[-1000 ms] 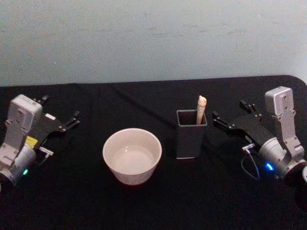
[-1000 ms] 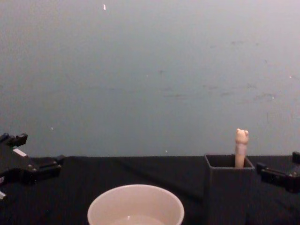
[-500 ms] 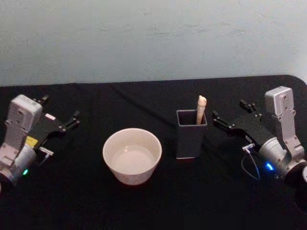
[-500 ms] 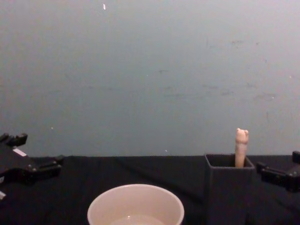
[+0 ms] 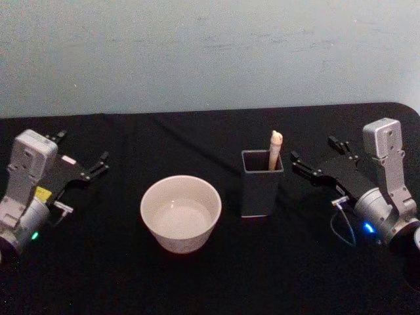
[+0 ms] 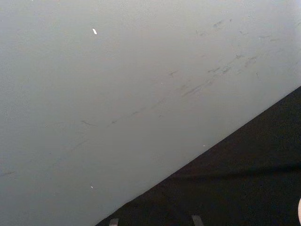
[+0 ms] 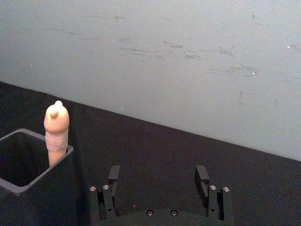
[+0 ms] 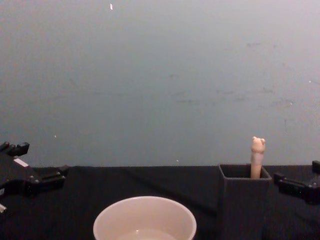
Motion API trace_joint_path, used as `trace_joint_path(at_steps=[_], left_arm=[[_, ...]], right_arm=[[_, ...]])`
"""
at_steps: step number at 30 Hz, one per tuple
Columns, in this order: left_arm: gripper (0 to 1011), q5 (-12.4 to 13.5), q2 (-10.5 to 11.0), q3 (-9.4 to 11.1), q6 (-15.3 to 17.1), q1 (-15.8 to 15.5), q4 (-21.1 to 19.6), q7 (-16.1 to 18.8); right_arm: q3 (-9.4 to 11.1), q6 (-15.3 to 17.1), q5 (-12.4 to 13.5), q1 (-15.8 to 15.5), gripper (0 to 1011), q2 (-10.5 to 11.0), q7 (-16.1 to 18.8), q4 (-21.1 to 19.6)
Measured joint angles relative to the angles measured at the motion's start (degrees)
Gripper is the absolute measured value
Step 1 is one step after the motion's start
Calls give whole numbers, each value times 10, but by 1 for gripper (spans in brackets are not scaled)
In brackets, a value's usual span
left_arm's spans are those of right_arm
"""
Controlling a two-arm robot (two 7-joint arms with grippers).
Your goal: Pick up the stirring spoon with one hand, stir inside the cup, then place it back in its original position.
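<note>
The stirring spoon (image 5: pixel 275 149) is seen upright in the dark grey holder (image 5: pixel 261 187), right of centre on the black tabletop (image 5: pixel 197 282). The cup (image 5: pixel 180 213) is located centre-left. The right gripper (image 5: pixel 318 161), fingers apart, is positioned just right of the holder; the left gripper (image 5: pixel 82 165), at frame left, is likewise spread and empty.

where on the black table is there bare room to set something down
Bare cloth lies between the left gripper and the cup, along the table front edge, and behind the cup. It is tight between cup and holder, and between holder and right gripper.

Dim, even light; soft focus
</note>
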Motion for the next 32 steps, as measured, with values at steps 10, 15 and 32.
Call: trace_joint_path(at_steps=[10, 15, 32], left_arm=[[1001, 0, 0, 0, 0, 0, 0, 0], [1001, 0, 0, 0, 0, 0, 0, 0], [1001, 0, 0, 0, 0, 0, 0, 0]], right_arm=[[0, 0, 0, 0, 1002, 0, 0, 0], [0, 0, 0, 0, 1002, 0, 0, 0], [0, 0, 0, 0, 1002, 0, 0, 0]])
